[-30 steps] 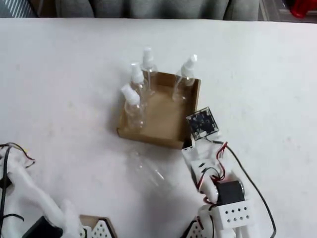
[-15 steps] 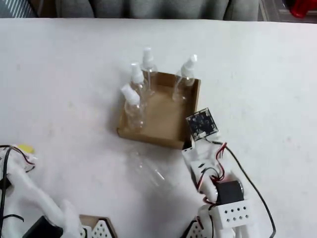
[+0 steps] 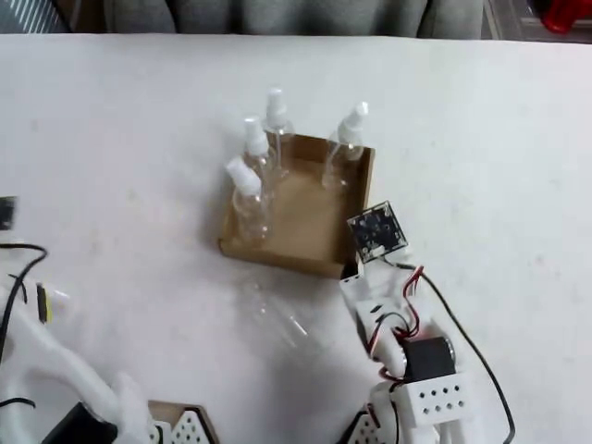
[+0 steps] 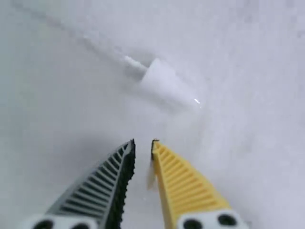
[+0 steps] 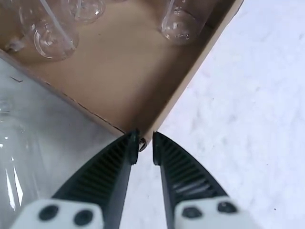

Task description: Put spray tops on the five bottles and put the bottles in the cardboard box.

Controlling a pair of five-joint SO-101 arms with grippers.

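On white table (image 3: 481,120): cardboard box (image 3: 319,252), four capped bottles (image 3: 250,199) upright inside. At its near corner, right gripper (image 5: 143,138) pinched almost closed, left gripper (image 4: 143,143) likewise (empty). Beside box, fifth bottle (image 3: 282,322) lying topless; just beyond left tips, spray top (image 4: 164,86).

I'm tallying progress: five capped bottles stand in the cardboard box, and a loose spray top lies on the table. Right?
No, four capped bottles stand in the cardboard box; the high view shows the fifth bottle lying on the table beside it. The loose spray top does lie on the table.
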